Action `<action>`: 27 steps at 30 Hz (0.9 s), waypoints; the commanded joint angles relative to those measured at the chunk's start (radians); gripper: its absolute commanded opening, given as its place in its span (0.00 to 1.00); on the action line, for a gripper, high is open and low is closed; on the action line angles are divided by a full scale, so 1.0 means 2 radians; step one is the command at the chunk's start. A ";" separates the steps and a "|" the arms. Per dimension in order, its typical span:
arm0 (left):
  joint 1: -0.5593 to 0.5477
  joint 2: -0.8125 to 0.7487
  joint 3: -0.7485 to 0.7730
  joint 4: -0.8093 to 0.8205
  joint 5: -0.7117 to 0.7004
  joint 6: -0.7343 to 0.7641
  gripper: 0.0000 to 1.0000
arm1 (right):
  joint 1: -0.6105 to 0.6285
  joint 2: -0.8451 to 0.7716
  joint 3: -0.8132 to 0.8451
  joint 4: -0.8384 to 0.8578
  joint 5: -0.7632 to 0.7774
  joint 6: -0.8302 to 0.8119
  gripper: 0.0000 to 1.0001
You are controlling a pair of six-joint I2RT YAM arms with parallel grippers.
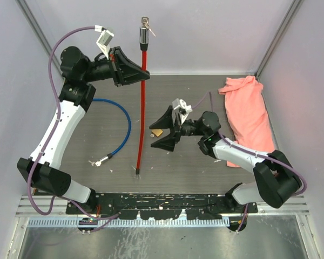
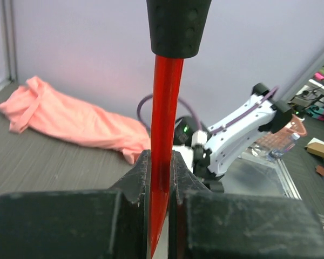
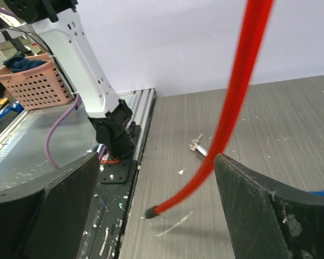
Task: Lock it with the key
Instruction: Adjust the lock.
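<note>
**benchrat:** Any containers in this one? We spot two pink baskets [image 3: 29,86] off the table [image 1: 194,172], one behind the right arm in the left wrist view and one behind the left arm in the right wrist view. Something dark blue [image 3: 20,61] is bundled in the second one, but we can't tell what.

**keyturner:** Same here, those two. The task stuff is the red cable [image 1: 142,118]. The left gripper [image 1: 143,73] is clamped tight on it high up, holding it upright with its bottom end on the table. The silver lock head [image 1: 144,36] sits at the top with the keys [image 1: 149,24] right at it. We can't make out whether a key is actually in the slot. In the left wrist view the head is cut off by the frame edge.

**benchrat:** The right gripper [image 1: 155,135] is spread wide just right of the cable, holding nothing. There's a small tan bit [image 1: 158,132] under it that we can't identify.

**keyturner:** Also a blue cable [image 1: 125,121] curled on the table, and a pink cloth [image 1: 247,116] at the right.
</note>
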 commanded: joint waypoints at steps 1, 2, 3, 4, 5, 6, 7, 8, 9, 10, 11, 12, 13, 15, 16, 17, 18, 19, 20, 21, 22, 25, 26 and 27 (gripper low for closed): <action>-0.005 -0.023 -0.002 0.169 0.007 -0.126 0.00 | 0.040 0.001 0.016 0.023 0.074 -0.018 0.92; -0.006 -0.025 -0.005 0.174 0.004 -0.130 0.00 | 0.043 0.010 0.016 0.034 0.085 -0.004 0.92; -0.009 -0.027 -0.007 0.178 0.002 -0.133 0.00 | 0.044 0.019 0.016 0.046 0.092 0.009 0.91; -0.011 -0.028 -0.007 0.179 0.001 -0.134 0.00 | 0.045 0.027 0.015 0.055 0.102 0.017 0.90; -0.013 -0.029 -0.007 0.181 0.001 -0.137 0.00 | 0.046 0.033 0.015 0.056 0.109 0.019 0.90; -0.015 -0.031 -0.008 0.183 0.000 -0.139 0.00 | 0.047 0.037 0.015 0.057 0.114 0.018 0.90; -0.017 -0.032 -0.009 0.185 0.000 -0.142 0.00 | 0.047 0.041 0.015 0.061 0.117 0.019 0.90; -0.019 -0.033 -0.010 0.188 -0.001 -0.143 0.00 | 0.048 0.045 0.016 0.068 0.116 0.021 0.89; -0.022 -0.034 -0.012 0.191 -0.003 -0.144 0.00 | 0.050 0.049 0.016 0.077 0.117 0.026 0.89; -0.025 -0.034 -0.013 0.195 -0.005 -0.147 0.00 | 0.054 0.052 0.016 0.085 0.120 0.027 0.89; -0.027 -0.034 -0.015 0.200 -0.006 -0.149 0.00 | 0.056 0.053 0.017 0.091 0.122 0.026 0.89; -0.031 -0.033 -0.016 0.205 -0.009 -0.152 0.00 | 0.058 0.056 0.019 0.095 0.126 0.026 0.89; -0.034 -0.032 -0.016 0.210 -0.011 -0.155 0.00 | 0.059 0.059 0.023 0.101 0.128 0.027 0.89; -0.043 -0.028 -0.014 0.217 -0.015 -0.157 0.00 | 0.063 0.068 0.034 0.120 0.129 0.038 0.88; -0.046 -0.026 -0.012 0.219 -0.018 -0.156 0.00 | 0.064 0.074 0.037 0.137 0.126 0.051 0.87; -0.048 -0.026 -0.011 0.222 -0.020 -0.156 0.00 | 0.065 0.081 0.039 0.162 0.118 0.076 0.85; -0.049 -0.025 -0.012 0.225 -0.023 -0.155 0.00 | 0.067 0.082 0.037 0.185 0.111 0.091 0.82; -0.049 -0.026 -0.013 0.229 -0.025 -0.154 0.00 | 0.069 0.080 0.033 0.199 0.107 0.099 0.80; -0.049 -0.026 -0.015 0.231 -0.027 -0.152 0.00 | 0.071 0.076 0.029 0.203 0.105 0.102 0.77; -0.049 -0.027 -0.016 0.232 -0.029 -0.147 0.00 | 0.071 0.070 0.025 0.199 0.105 0.102 0.71; -0.049 -0.029 -0.020 0.233 -0.030 -0.140 0.00 | 0.071 0.065 0.022 0.192 0.104 0.102 0.64; -0.049 -0.035 -0.034 0.236 -0.033 -0.120 0.00 | 0.070 0.049 0.019 0.163 0.091 0.102 0.27; -0.049 -0.037 -0.042 0.235 -0.032 -0.113 0.00 | 0.070 0.040 0.018 0.149 0.086 0.101 0.16; -0.049 -0.040 -0.050 0.229 -0.032 -0.104 0.00 | 0.068 0.030 0.020 0.122 0.081 0.100 0.07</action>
